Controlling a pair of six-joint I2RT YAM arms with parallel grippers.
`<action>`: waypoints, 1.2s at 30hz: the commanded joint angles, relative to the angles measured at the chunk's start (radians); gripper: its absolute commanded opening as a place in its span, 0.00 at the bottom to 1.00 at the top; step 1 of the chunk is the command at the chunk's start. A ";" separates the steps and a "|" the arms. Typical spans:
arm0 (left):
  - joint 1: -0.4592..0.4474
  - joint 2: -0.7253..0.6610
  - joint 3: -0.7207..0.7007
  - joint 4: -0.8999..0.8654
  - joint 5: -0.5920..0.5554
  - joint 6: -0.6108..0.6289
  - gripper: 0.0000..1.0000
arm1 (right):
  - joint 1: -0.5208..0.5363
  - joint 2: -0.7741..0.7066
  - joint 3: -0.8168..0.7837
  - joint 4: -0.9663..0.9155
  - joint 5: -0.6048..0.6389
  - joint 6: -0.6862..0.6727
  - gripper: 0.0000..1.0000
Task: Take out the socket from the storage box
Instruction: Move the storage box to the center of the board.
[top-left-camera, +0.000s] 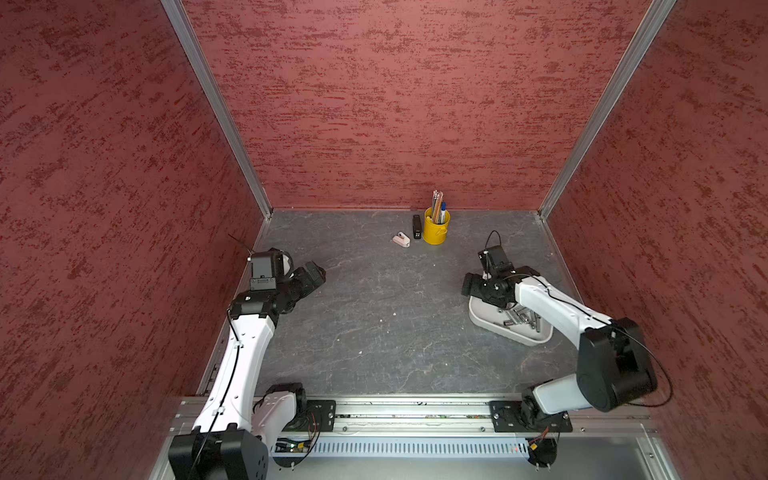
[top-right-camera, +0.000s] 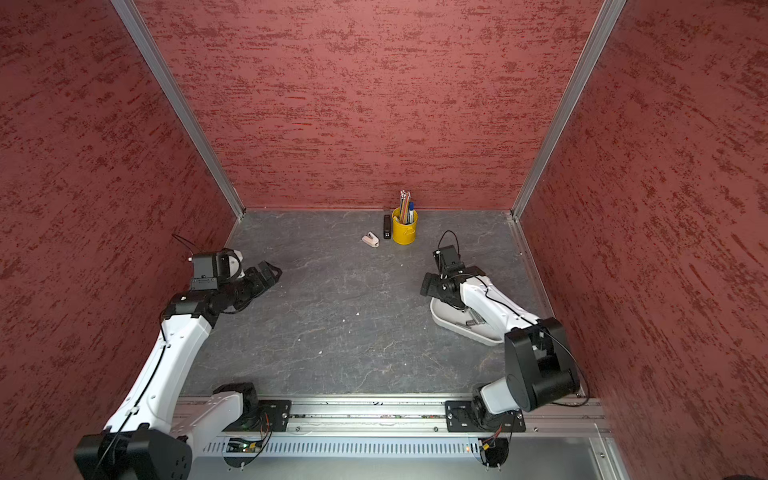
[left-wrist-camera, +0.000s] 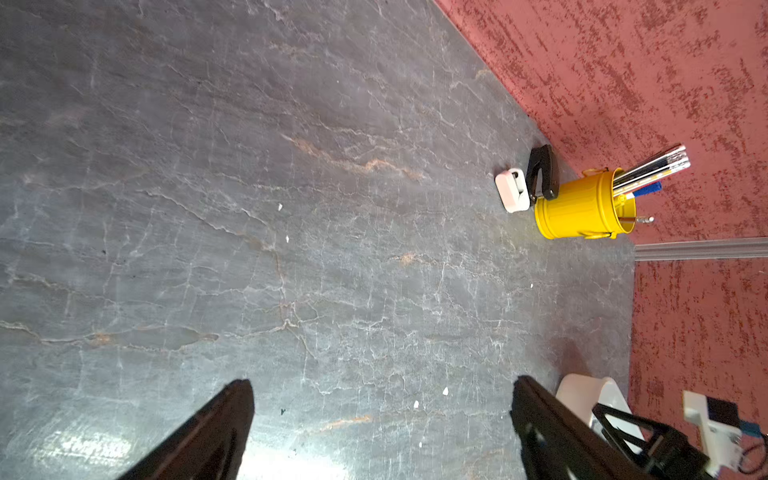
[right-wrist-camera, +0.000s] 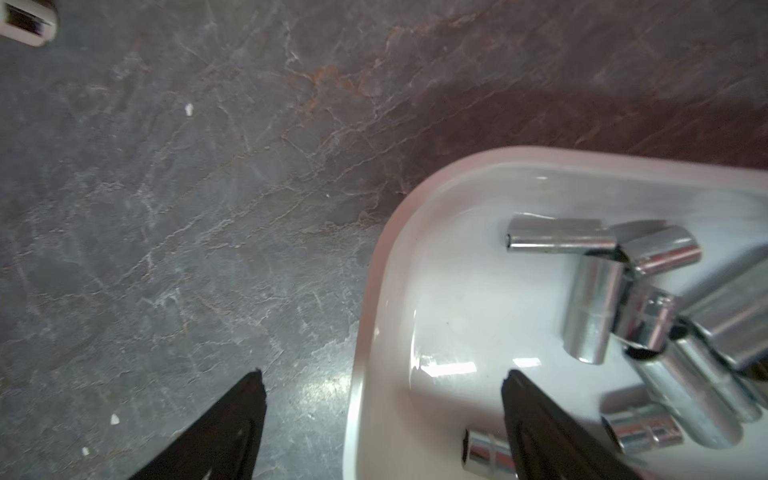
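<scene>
Right gripper (right-wrist-camera: 383, 374) hangs wide open and empty, straddling the rim of the white storage box (right-wrist-camera: 376, 266): one finger over the table (right-wrist-camera: 166, 249), the other inside, just beside a small socket (right-wrist-camera: 484, 451). More sockets (right-wrist-camera: 594, 307) lie heaped in the box. The right arm (top-left-camera: 552, 303) is bent at the elbow, wrist tipped down. Left gripper (left-wrist-camera: 382, 380) gapes, empty, above the table.

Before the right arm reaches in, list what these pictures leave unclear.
Shallow white plastic storage box: right arm covers much in both top views.
Shiny metal sockets: right wrist view's edge cuts the pile; count unclear.
Right end effector: top views, hidden under its wrist.
</scene>
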 joint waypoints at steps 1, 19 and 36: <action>0.007 -0.007 0.014 -0.034 0.070 0.018 1.00 | 0.018 0.056 0.054 0.020 0.007 0.008 0.90; 0.008 0.003 -0.009 -0.016 0.071 0.003 0.95 | 0.193 0.293 0.297 0.000 0.012 0.031 0.88; 0.006 0.021 -0.015 -0.020 0.090 0.022 0.97 | 0.399 0.613 0.785 -0.143 0.006 0.028 0.88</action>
